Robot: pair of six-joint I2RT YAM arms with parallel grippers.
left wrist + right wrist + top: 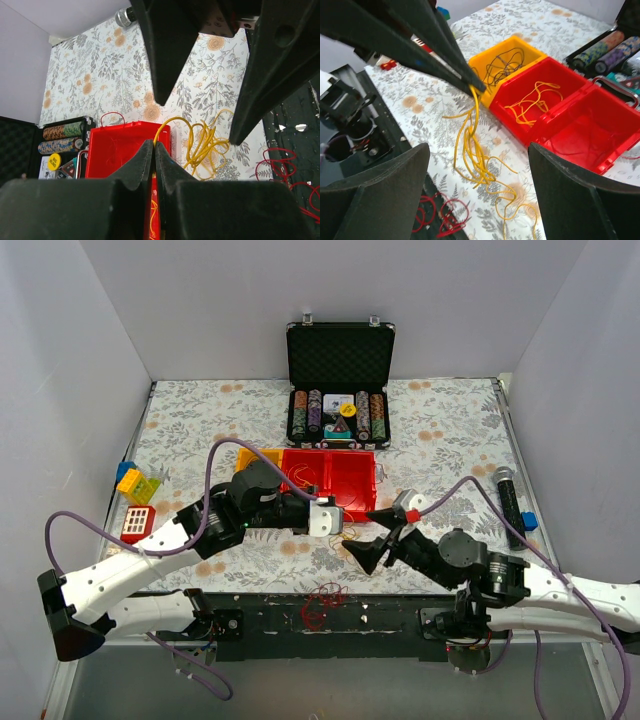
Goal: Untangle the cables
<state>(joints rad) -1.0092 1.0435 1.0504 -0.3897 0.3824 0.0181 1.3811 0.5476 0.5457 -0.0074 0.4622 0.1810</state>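
A bunch of yellow cables (480, 160) hangs from my left gripper (154, 145), which is shut on one strand, and trails onto the floral mat just before the red bin (125, 145). My right gripper (477, 150) is open wide, its fingers either side of the bunch and touching nothing. In the top view the two grippers (335, 523) (372, 535) face each other at the table's middle. Red cables (322, 602) lie on the black base plate. Dark cables (505, 62) sit in the yellow bin (520, 46), and another yellow cable (535, 102) lies in a red bin.
An open poker chip case (340, 380) stands behind the bins. A black microphone (508, 502) lies at the right edge. Toy blocks (138, 485) and a small red keypad (138, 523) sit at the left. White walls close in the table.
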